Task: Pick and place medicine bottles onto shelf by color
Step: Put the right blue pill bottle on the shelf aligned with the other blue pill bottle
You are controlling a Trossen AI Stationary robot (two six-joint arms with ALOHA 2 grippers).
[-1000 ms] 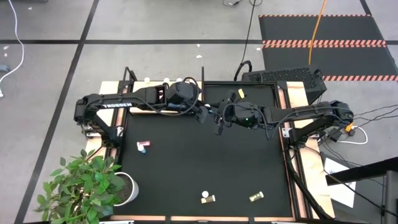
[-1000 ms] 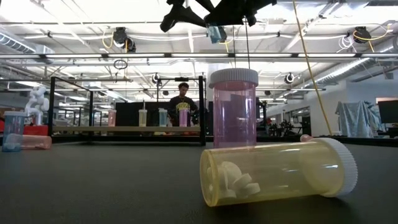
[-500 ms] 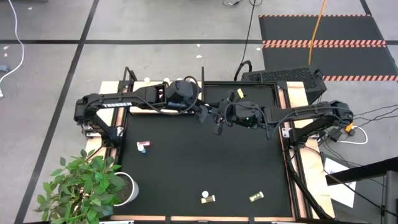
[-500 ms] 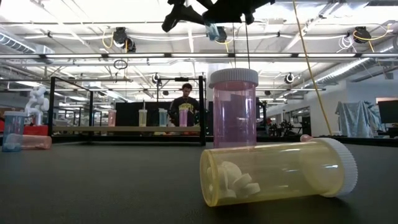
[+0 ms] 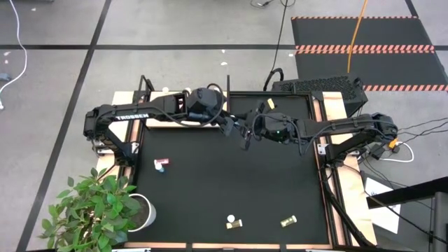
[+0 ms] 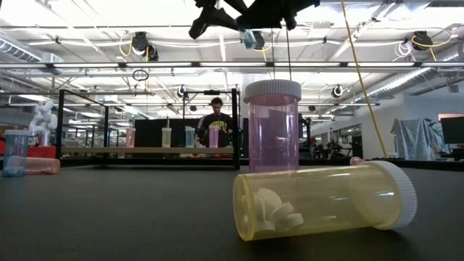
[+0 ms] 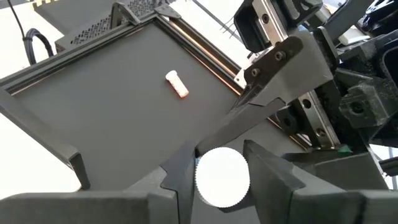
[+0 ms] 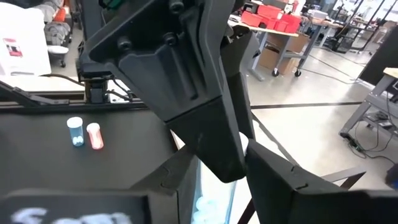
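Observation:
A light blue medicine bottle (image 6: 250,38) hangs high above the black mat (image 5: 231,182), held between both grippers. My left gripper (image 7: 222,180) is shut on its white-capped end, and my right gripper (image 8: 214,186) is shut on its light blue body. The two meet over the far middle of the mat (image 5: 238,131). The shelf (image 6: 101,150) is a pale board at the far left, and several bottles stand on it. On the mat, a pink bottle (image 6: 272,127) stands upright and a yellow bottle (image 6: 326,199) lies on its side near the front edge. My left gripper pinches the bottle's white cap (image 7: 222,177) between its two fingers, one on each side of the cap's rim. The fingers run along the bottle, and the cap's flat top faces back along them. The bottle is clear of the mat. My right gripper pinches the bottle's light blue body (image 8: 211,196) between its two fingers, coming nearly level from the table's right. The fingers lie across the bottle. The left gripper's finger (image 8: 205,130) hides the upper part of the hold.
A blue bottle (image 8: 75,131) and a pink one (image 8: 94,135) sit together on the left of the mat (image 5: 160,164). Another small bottle (image 7: 176,84) lies near the mat's far right corner. A potted plant (image 5: 105,206) stands off the near left corner.
Both arms have kept their place over the far middle of the mat. The light blue bottle between them has tipped slightly.

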